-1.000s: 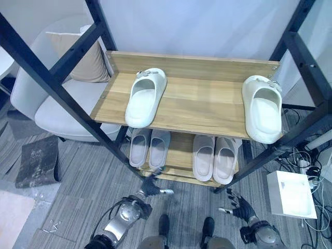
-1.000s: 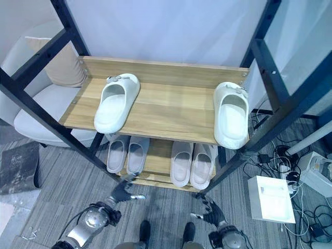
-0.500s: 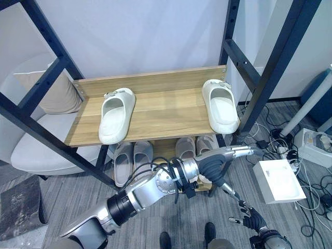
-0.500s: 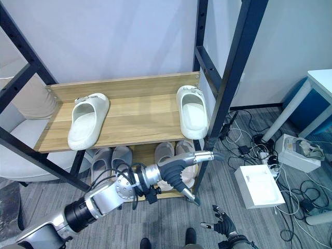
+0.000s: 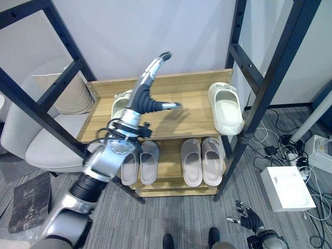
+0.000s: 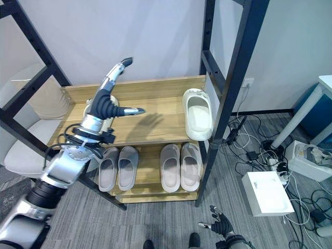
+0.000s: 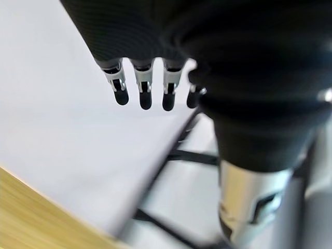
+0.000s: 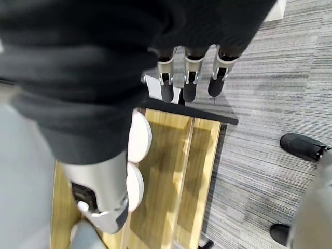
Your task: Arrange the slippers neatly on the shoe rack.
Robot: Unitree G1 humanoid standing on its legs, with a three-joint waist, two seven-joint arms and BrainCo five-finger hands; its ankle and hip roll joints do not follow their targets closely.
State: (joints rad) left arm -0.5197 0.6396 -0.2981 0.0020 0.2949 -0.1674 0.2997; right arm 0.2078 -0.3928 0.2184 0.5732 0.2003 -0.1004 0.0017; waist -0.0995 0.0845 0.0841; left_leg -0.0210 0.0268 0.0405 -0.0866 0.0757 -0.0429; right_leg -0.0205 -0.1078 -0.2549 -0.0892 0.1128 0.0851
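Two white slippers lie far apart on the wooden upper shelf (image 5: 187,122). The left slipper (image 5: 119,104) is partly hidden behind my left hand (image 5: 146,99). The right slipper (image 5: 225,108) lies at the shelf's right end, toe towards the wall. My left hand is raised over the left part of the shelf, open, with its fingers (image 7: 144,93) straight and pointing up towards the wall, holding nothing. My right hand (image 5: 249,220) hangs low above the floor, open and empty, with its fingers (image 8: 189,83) straight.
Two pairs of grey slippers (image 5: 139,163) (image 5: 201,161) stand side by side on the lower shelf (image 5: 171,185). Black frame posts (image 5: 262,88) flank the rack. A white chair (image 5: 46,142) with a beige cushion (image 5: 72,96) stands to the left. On the floor to the right lie a white box (image 5: 288,189) and cables.
The camera has shifted. My left arm has swung up from low in front of the rack to above the upper shelf, by the left slipper. The right hand stays low.
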